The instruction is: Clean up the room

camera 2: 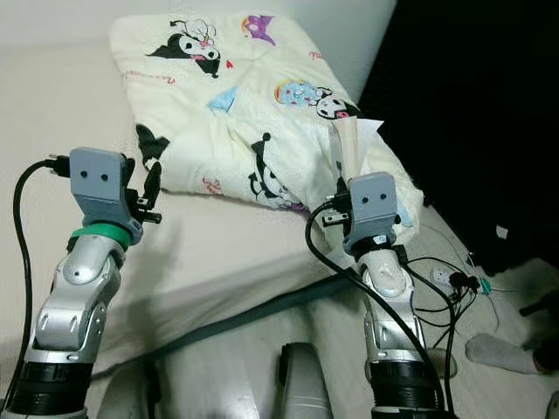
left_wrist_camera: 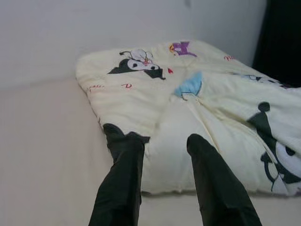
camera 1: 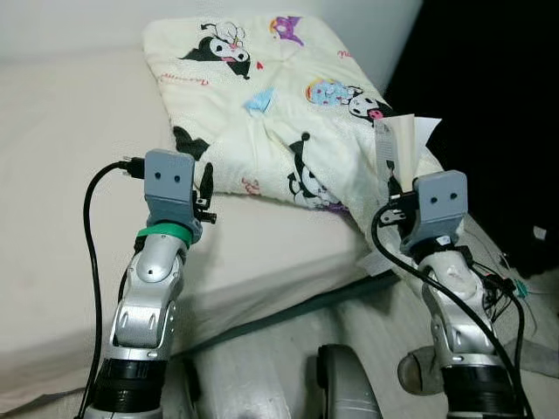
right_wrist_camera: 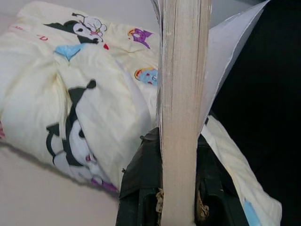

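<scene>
A book (right_wrist_camera: 181,108) is held upright, clamped in the right pincer (camera 1: 390,188) above the folded quilt (camera 1: 271,105) on the bed (camera 1: 70,175). Left pincer (left_wrist_camera: 160,174) spread, empty. Book judged stiff, light (loose pages may flap); spine grip advised.

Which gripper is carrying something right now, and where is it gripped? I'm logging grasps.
The right gripper pinches a book at its lower end, upright. The left gripper is open over the blanket.

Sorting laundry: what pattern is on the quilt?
Cream quilt with black cartoon characters, clearest in left eye view.
</scene>
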Available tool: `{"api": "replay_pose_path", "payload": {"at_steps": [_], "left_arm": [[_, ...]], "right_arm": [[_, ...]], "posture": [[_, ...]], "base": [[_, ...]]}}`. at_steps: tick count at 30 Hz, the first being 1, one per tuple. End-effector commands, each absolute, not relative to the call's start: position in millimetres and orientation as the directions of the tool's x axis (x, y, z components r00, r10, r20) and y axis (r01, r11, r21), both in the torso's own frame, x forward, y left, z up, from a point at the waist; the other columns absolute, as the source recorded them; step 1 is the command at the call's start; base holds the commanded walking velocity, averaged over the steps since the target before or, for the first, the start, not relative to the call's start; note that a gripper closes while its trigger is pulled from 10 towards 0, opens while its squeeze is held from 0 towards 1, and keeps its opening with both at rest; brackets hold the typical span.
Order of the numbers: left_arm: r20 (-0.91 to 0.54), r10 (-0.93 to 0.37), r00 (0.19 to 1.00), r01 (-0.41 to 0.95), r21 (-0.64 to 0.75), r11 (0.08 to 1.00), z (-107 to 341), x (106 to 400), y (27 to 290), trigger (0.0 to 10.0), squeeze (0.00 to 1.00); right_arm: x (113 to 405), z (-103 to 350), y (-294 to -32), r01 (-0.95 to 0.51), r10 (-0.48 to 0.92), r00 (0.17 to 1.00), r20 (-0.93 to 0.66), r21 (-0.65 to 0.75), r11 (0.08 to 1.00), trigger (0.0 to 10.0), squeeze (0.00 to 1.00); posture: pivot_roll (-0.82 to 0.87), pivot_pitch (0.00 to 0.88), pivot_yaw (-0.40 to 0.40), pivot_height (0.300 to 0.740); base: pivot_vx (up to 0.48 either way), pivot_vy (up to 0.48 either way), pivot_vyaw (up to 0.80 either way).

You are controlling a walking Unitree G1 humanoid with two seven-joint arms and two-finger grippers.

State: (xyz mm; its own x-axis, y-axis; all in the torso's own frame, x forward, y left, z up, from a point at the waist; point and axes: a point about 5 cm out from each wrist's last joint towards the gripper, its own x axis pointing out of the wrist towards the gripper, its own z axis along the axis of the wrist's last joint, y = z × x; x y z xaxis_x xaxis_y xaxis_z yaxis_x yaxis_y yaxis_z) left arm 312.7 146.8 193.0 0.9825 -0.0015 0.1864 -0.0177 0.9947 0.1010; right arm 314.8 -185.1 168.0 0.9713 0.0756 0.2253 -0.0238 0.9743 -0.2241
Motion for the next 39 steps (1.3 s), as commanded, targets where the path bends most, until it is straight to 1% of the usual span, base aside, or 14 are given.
{"api": "replay_pose_path", "payload": {"at_steps": [1, 3, 6, 15, 20, 25, 39], "left_arm": [[0.170, -0.004, 0.986, -0.013, 0.103, 0.995, 189.4, 312.8, 146.1, 10.0, 0.00], [0.172, -0.007, 0.985, -0.011, 0.102, 0.995, 190.2, 313.1, 145.5, 10.0, 0.00], [0.177, -0.016, 0.984, -0.002, 0.099, 0.995, 192.6, 314.5, 143.2, 10.0, 0.00], [0.182, -0.032, 0.983, 0.014, 0.099, 0.995, 195.2, 315.5, 140.1, 10.0, 0.00], [0.185, -0.050, 0.981, 0.032, 0.099, 0.995, 197.8, 316.2, 137.8, 10.0, 0.00], [0.181, -0.065, 0.981, 0.046, 0.103, 0.994, 197.7, 315.4, 136.7, 10.0, 0.00], [0.159, -0.099, 0.982, 0.076, 0.145, 0.987, 189.7, 312.9, 137.3, 10.0, 0.00]], "right_arm": [[313.2, 168.5, -187.1, -0.012, 0.063, 0.970, 0.235, -0.214, 0.977, 10.0, 0.00], [313.0, 167.9, -187.0, -0.012, 0.063, 0.970, 0.234, -0.214, 0.977, 10.0, 0.00], [312.8, 167.0, -187.0, -0.011, 0.061, 0.971, 0.231, -0.214, 0.977, 10.0, 0.00], [312.5, 166.4, -187.4, -0.009, 0.058, 0.972, 0.229, -0.212, 0.977, 10.0, 0.00], [312.4, 165.8, -187.3, -0.007, 0.056, 0.972, 0.228, -0.211, 0.977, 10.0, 0.00], [312.5, 165.3, -187.0, -0.003, 0.052, 0.973, 0.226, -0.210, 0.978, 10.0, 0.00], [313.3, 163.0, -179.7, -0.025, 0.073, 0.971, 0.228, -0.205, 0.979, 10.0, 0.00]], "posture": [[-0.07, 0.000, 0.001, 0.627], [-0.07, 0.000, 0.002, 0.632], [-0.07, 0.000, 0.003, 0.651], [-0.07, 0.000, 0.006, 0.671], [-0.07, 0.000, 0.008, 0.695], [-0.07, 0.000, 0.010, 0.708], [-0.07, 0.000, 0.011, 0.708]], "base": [[0.000, 0.000, 0.00], [0.000, 0.000, 0.00], [0.000, 0.000, 0.00], [0.000, 0.000, 0.00], [0.000, 0.000, 0.00], [0.000, 0.000, 0.00], [0.000, 0.000, 0.00]]}}
